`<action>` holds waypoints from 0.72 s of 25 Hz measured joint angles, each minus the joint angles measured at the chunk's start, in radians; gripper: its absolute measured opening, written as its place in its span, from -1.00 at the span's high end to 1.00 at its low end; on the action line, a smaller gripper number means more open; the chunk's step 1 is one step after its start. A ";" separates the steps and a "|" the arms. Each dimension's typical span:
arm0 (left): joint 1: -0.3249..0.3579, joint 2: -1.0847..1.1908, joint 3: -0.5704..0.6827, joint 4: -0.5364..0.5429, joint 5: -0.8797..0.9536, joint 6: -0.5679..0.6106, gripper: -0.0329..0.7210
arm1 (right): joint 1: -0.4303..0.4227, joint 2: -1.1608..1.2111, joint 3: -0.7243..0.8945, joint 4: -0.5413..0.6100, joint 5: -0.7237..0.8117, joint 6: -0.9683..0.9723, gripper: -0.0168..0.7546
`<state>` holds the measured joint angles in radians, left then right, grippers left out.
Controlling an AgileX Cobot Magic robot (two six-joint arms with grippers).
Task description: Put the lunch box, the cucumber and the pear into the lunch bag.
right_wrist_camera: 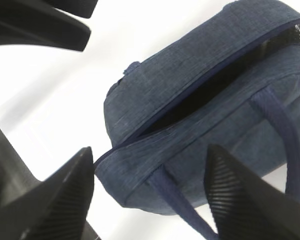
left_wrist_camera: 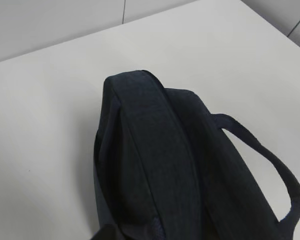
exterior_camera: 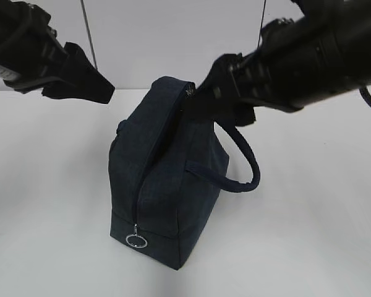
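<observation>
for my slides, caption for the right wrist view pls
Open right gripper above the navy lunch bag, its zipper slit parted.

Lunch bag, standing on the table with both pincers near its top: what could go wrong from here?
1. The lunch bag stands tall on a narrow base; the right pincer, open near its top edge, could tip it over.
2. The opening is only a narrow slit, so items may catch on the fabric.
3. The handle loops out beside the right arm and might snag on it. The lunch box, cucumber and pear are not visible, so I cannot tell if they are inside.
</observation>
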<state>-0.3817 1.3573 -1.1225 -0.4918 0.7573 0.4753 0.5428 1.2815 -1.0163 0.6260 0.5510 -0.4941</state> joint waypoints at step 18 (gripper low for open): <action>0.000 -0.047 0.142 -0.002 -0.098 0.026 0.07 | 0.558 0.191 0.404 0.212 -0.748 -0.291 -0.19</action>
<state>-0.3817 1.3101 -0.9804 -0.4942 0.6593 0.5012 1.1011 1.4725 -0.6123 0.8379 -0.1970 -0.7856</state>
